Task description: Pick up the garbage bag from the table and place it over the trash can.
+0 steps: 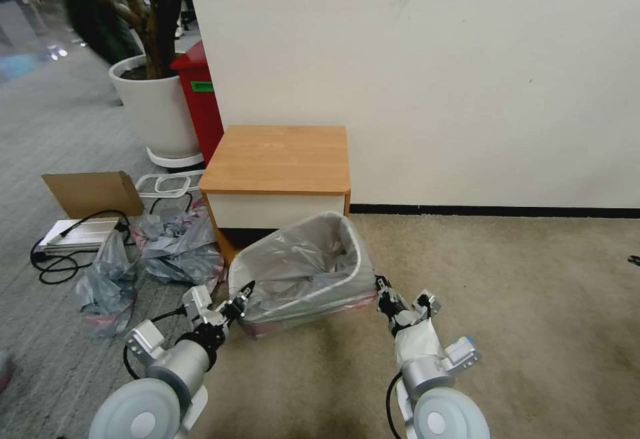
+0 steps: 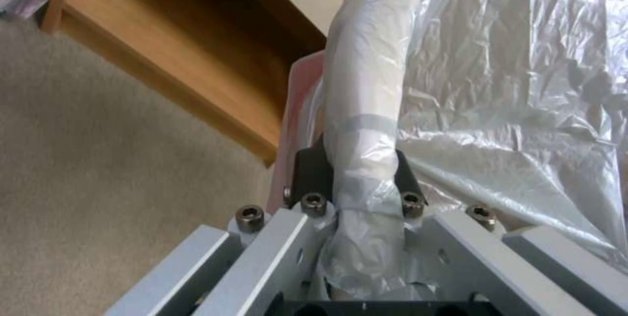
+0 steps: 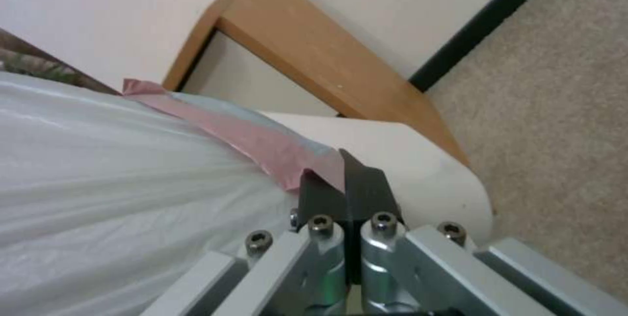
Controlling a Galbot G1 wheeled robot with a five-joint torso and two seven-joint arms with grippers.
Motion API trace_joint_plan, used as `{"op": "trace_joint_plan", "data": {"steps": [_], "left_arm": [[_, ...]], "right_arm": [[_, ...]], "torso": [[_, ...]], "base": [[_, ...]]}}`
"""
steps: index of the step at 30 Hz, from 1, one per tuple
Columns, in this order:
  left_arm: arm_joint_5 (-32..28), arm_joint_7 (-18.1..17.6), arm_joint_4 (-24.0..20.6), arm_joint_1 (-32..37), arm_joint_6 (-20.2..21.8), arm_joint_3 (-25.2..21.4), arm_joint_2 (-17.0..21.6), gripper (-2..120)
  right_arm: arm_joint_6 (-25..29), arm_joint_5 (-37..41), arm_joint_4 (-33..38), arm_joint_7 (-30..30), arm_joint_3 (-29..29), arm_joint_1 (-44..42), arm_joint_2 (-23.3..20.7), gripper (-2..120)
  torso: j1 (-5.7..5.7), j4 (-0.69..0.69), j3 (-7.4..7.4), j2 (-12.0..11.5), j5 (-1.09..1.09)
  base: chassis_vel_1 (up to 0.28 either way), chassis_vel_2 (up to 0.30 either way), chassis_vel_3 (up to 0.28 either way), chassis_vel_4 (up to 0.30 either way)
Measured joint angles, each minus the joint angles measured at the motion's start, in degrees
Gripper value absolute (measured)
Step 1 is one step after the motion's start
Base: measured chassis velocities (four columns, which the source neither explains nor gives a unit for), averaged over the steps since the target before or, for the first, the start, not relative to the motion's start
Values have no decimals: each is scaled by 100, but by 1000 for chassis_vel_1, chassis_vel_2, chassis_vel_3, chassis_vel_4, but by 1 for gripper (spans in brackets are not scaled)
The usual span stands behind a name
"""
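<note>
1. Garbage bag (image 1: 303, 262): grey translucent plastic, already draped over the trash can (image 1: 351, 239), lining the inside. Its pink-red band (image 3: 245, 134) hangs outside, below the rolled rim.
2. Trash can sits on the beige carpet (image 1: 520, 292) just in front of the table (image 1: 277, 159), between my two grippers.
3. My left gripper (image 1: 241, 297) is at the can's near left corner. In the left wrist view its black fingers (image 2: 307, 173) straddle the bag-covered rim, one each side, clenched on the garbage bag (image 2: 497, 75) there.
4. My right gripper (image 1: 381, 287) is at the near right corner. In the right wrist view the fingertips (image 3: 366, 188) are pressed together, pinching the edge of the pink-red band against the can's outer wall (image 3: 419, 169).
5. Table top is bare, beyond both grippers, against the white wall (image 1: 467, 59).
6. A heap of other grey bags (image 1: 177, 242) lies on the floor outboard of my left gripper.
</note>
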Motion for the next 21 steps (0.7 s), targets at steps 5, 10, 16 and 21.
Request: {"op": "trace_joint_plan", "data": {"steps": [5,10,16,21], "left_arm": [[0,0,0,7,4,2,-14,4],[5,0,16,-17,8,-21,-26,4],[73,-141,126,-135,-2,-156,12,4],[113,-296,208,-235,-29,-211,11,4]], "right_arm": [[49,-235,-47,15,-2,7,2,0],[308,-1024,-201,91,24,-9,3,9],[397,-1584,-203,40,101,-222,-13,35],[382,-1478,-77,-245,119,-343,2,51]], "torso": [[0,0,0,0,0],[0,0,0,0,0],[0,0,0,0,-1],[0,0,0,0,0]], "base": [[0,0,0,0],[0,0,0,0],[0,0,0,0],[0,0,0,0]]}}
